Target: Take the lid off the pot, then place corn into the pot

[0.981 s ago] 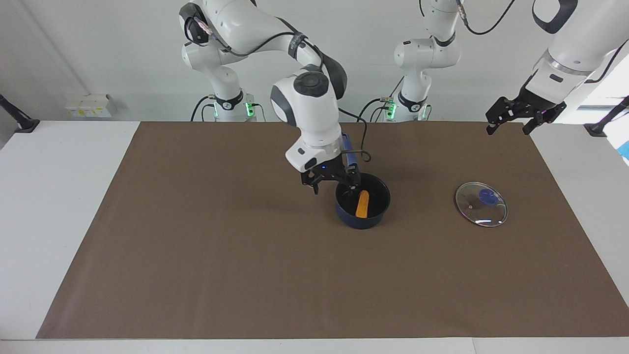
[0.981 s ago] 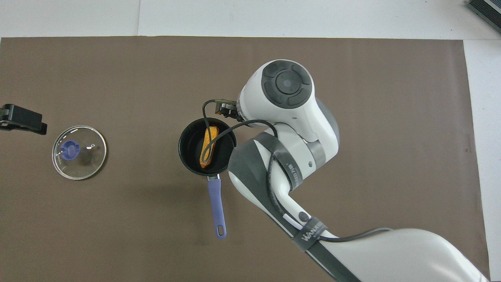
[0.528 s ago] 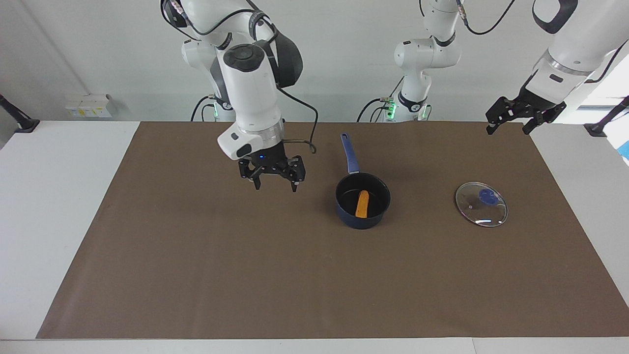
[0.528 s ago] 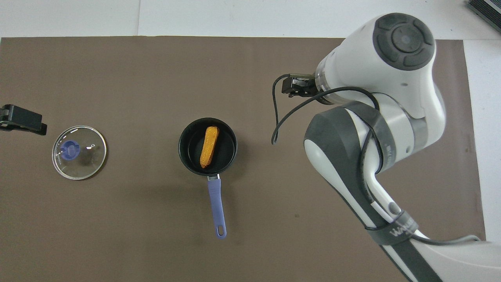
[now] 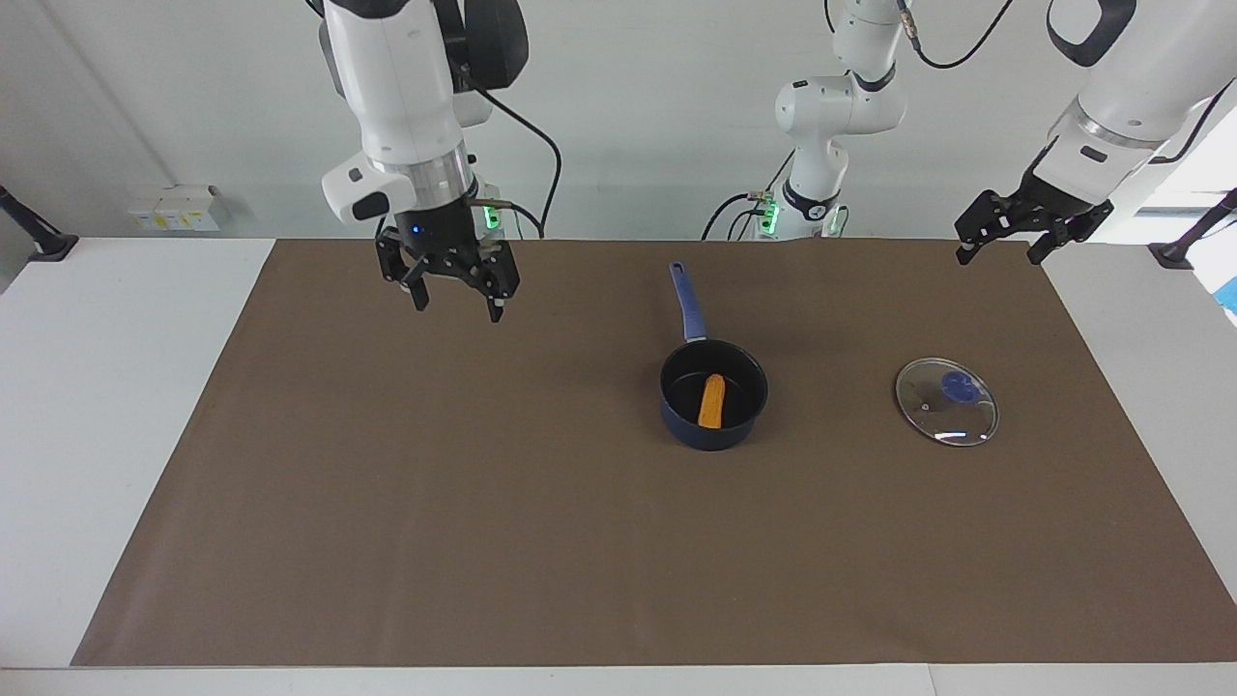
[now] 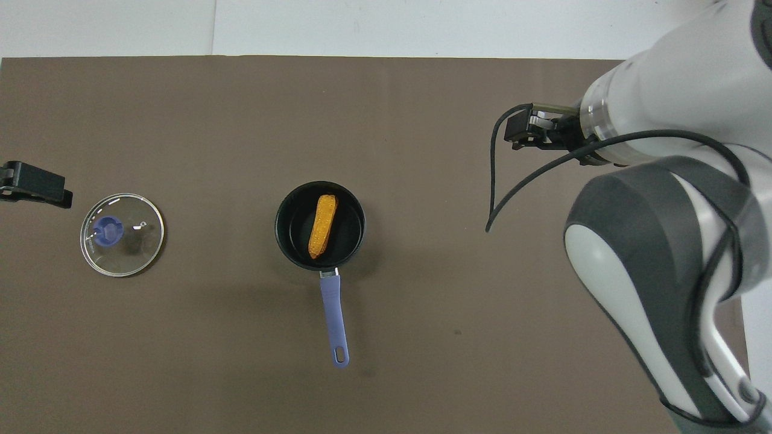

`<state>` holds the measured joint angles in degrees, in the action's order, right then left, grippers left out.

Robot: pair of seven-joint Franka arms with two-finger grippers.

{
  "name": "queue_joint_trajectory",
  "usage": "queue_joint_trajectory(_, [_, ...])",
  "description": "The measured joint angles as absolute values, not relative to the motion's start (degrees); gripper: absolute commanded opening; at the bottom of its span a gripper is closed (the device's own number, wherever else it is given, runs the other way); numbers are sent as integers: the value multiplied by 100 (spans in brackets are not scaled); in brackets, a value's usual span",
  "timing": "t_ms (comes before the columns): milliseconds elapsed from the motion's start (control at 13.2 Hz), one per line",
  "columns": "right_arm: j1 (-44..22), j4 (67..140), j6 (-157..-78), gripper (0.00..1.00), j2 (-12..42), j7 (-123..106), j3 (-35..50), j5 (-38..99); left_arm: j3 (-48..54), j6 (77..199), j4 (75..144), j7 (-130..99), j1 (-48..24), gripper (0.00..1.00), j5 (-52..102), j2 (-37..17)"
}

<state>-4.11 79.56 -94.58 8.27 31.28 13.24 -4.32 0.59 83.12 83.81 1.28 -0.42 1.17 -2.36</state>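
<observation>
Brown mat (image 5: 483, 532), corn (image 5: 712, 401) in pot (image 5: 713, 425), lid (image 5: 946, 400) beside, right end effector (image 5: 456, 307) and left end effector (image 5: 1000, 253) released, raised.

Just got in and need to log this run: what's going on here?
Nothing is being handled. The corn lies in the pot, and the lid rests on the brown mat toward the left arm's end. The right tool hangs open and empty over the mat; the left tool waits open, raised near the mat's corner.

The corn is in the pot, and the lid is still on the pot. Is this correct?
Not quite. The corn is in the pot, but the lid is off it, flat on the mat beside it toward the left arm's end. The facing view shows this.
</observation>
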Motion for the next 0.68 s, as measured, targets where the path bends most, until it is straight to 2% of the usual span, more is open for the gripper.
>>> queue_joint_trajectory(377, [-254, 7962, -8581, 100, 117, 3129, 1180, -61, 60, 8307, 8414, 129, -42, 100, 117, -211])
queue_joint_trajectory(679, [29, 7965, -8013, 100, -286, 3036, 592, 438, 60, 8303, 8432, 129, -42, 100, 117, -202])
